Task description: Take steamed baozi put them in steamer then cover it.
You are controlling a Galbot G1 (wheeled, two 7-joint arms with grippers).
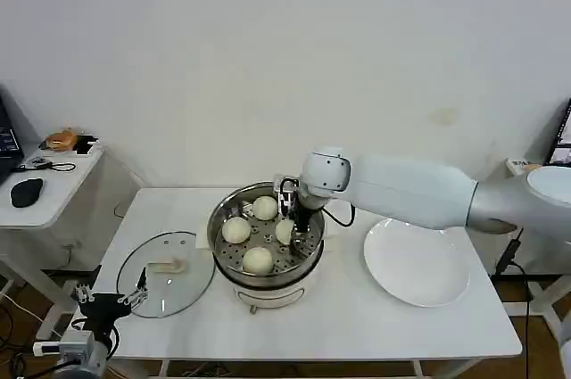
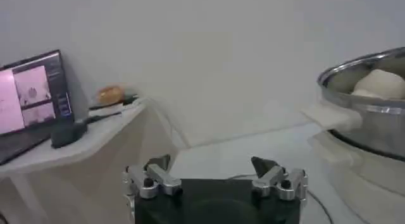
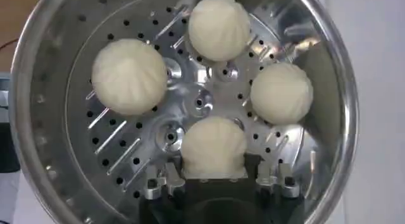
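The steamer (image 1: 217, 223) (image 3: 25, 118) (image 2: 354, 73), a shiny steel pot on a white base, stands at the table's middle without its cover. On its perforated tray lie three steamed baozi (image 1: 265, 208) (image 1: 235, 230) (image 1: 258, 259). A further baozi (image 1: 285, 230) (image 3: 214, 146) rests on the tray, on the pot's right side. My right gripper (image 1: 299, 223) (image 3: 214, 174) reaches down into the pot and is opening around it, fingers at its two sides. The cover (image 1: 165, 274), a glass lid with a cream handle, lies flat left of the steamer. My left gripper (image 1: 111, 299) (image 2: 212, 171) hangs open off the table's front left corner.
A white plate (image 1: 417, 263) sits right of the steamer. A side table (image 1: 53, 183) at the left carries a mouse (image 1: 27, 190) and a laptop (image 2: 28, 99). My right arm (image 1: 410, 190) spans the table's back right.
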